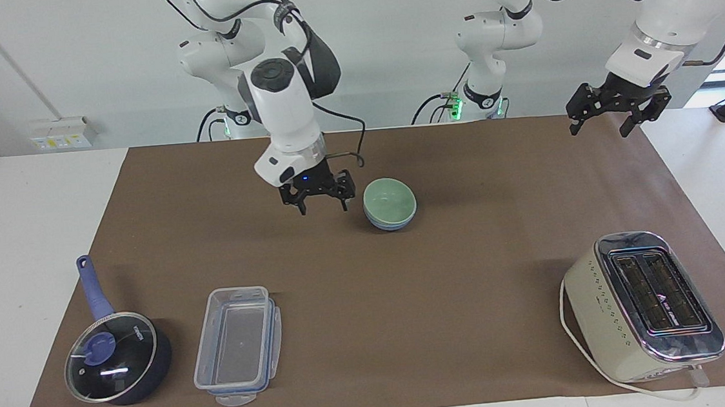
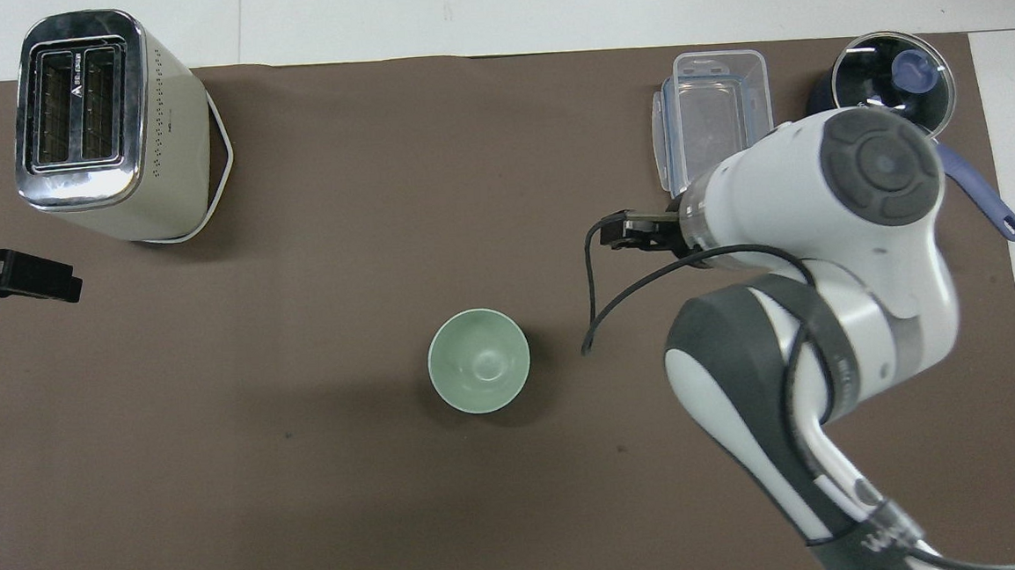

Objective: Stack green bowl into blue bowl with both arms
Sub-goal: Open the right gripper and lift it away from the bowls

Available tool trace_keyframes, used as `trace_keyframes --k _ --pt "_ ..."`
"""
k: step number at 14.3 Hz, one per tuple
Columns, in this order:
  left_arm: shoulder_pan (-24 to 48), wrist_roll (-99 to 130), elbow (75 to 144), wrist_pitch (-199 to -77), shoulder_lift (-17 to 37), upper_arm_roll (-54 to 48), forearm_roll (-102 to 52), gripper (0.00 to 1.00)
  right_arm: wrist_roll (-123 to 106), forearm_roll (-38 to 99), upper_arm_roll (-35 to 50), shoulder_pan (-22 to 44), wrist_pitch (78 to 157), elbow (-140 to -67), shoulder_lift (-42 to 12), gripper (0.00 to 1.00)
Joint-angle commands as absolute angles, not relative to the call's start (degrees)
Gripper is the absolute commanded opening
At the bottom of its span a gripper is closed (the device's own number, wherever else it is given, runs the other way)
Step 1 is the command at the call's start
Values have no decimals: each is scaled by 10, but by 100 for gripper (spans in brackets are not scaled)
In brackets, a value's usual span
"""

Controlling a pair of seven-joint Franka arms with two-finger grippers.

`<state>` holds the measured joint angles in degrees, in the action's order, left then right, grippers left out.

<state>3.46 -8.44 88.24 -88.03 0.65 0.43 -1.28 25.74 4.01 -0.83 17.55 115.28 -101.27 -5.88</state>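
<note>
the right gripper (image 1: 322, 204), black and two-fingered on its white arm, hangs above the brown mat (image 1: 471, 272) with its jaws spread wide and nothing between them, touching nothing; in the facing view it sits at about nine o'clock from the bowls, just beside them but clear of the rim. the small round pale mint-green bowl (image 1: 389, 199) rests nested inside the small round periwinkle-blue bowl (image 1: 390, 224), of which only a thin band shows under the green rim; from overhead only the green one is visible, near the middle of the mat. the left gripper (image 1: 611, 120), also black, waits in the air over the mat's edge at the left arm's end of the table, fingers parted and empty. on the glass lid of the dark blue saucepan (image 1: 116, 359) a short white brand word shows, reading roughly "konka". the cream-and-chrome two-slot toaster (image 1: 642, 304) carries a small white logo between its slots, too fine to read. a clear plastic lidless container (image 1: 238, 344) stands beside the saucepan.
</note>
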Motion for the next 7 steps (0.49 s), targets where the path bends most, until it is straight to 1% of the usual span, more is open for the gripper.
trace_keyframes --k 1,4,7 --pt "34 -87 889 -874 -3 2 -4 100 229 33 -2 123 1111 -1006 -21 100" --pt "37 -91 891 -876 -3 1 -6 100 195 32 -6 82 1062 -1002 12 100" --pt "40 -88 892 -880 -3 -2 -9 100 156 31 -9 39 986 -965 26 100"
